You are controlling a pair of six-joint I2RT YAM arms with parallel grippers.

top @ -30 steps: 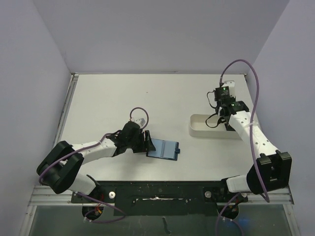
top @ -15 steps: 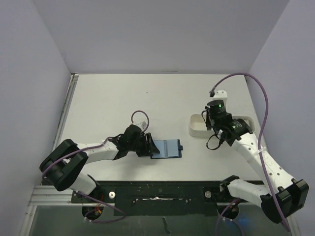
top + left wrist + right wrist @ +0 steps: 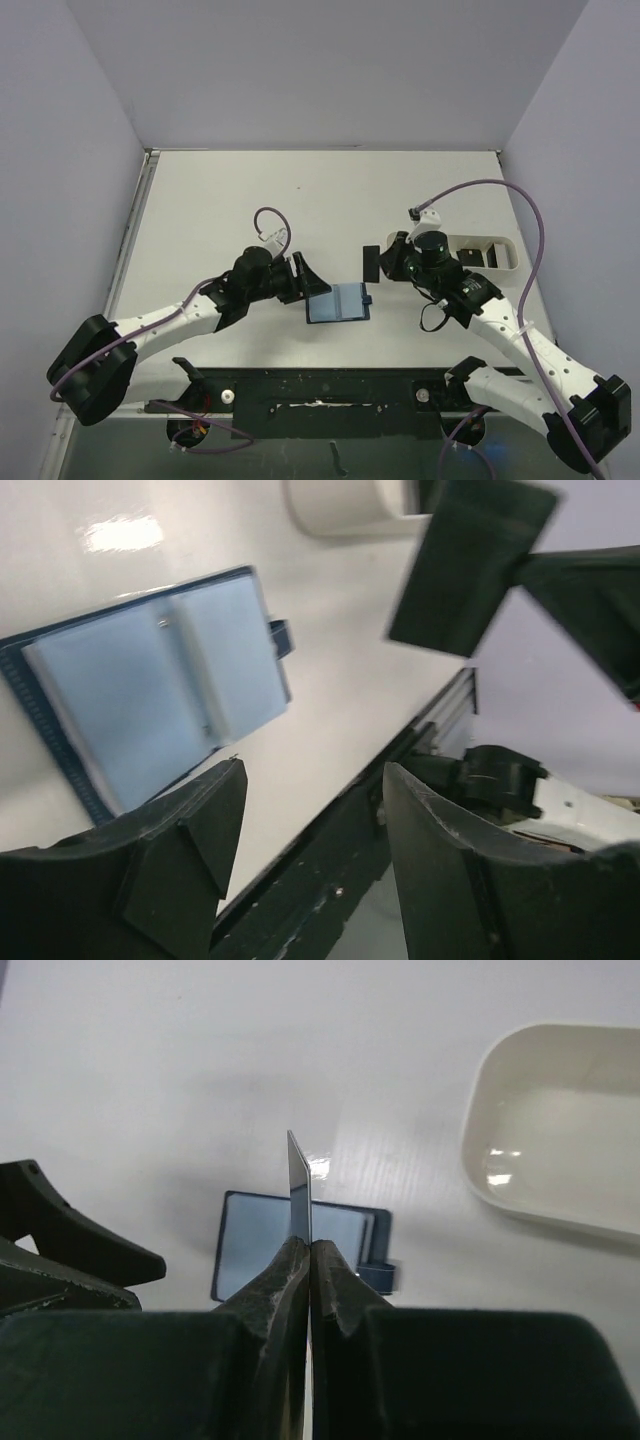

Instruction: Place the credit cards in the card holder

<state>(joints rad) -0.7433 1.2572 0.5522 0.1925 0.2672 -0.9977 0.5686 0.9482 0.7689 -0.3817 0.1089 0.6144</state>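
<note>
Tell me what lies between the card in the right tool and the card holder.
Nothing but bare table: the top view shows an empty white stretch between the card in the right tool and the open card holder.

No text, label, brand, number or sign can be read in any view. The dark card (image 3: 470,565) is blurred in the left wrist view and shows only its thin edge in the right wrist view, so its face cannot be read. The card holder (image 3: 160,680) shows plain, blurred blue pockets. The cards (image 3: 470,258) lying in the white tray (image 3: 510,264) are too small from above to make out any print.
</note>
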